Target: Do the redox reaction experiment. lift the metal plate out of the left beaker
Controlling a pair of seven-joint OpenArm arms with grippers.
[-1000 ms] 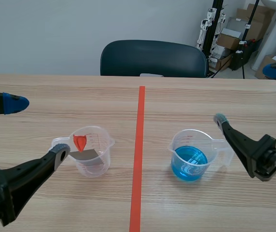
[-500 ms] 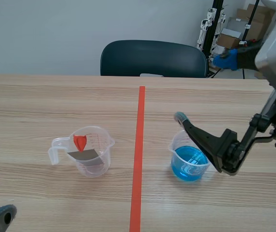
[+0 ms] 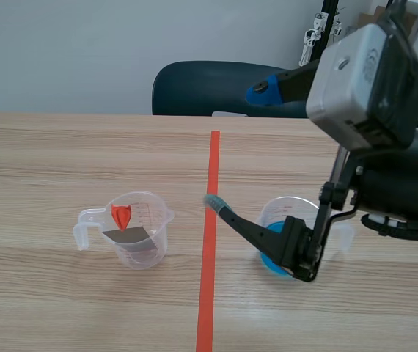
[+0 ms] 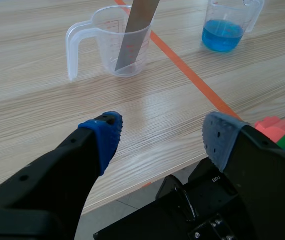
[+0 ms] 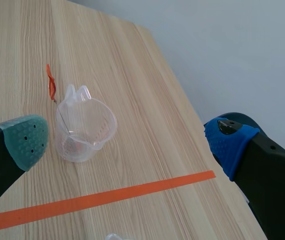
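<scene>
Beyond our half-open left gripper (image 4: 162, 136), we are seeing the metal plate (image 4: 135, 35) leaning in the left beaker (image 4: 102, 45); our raised, wide-open right gripper (image 5: 127, 142) is catching it edge-on.

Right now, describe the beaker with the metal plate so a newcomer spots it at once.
On the wooden table, look left of the orange-red tape line. The clear handled beaker stands there. Unlike the beaker of blue liquid across the line, it holds a grey metal plate with a red tag.
</scene>
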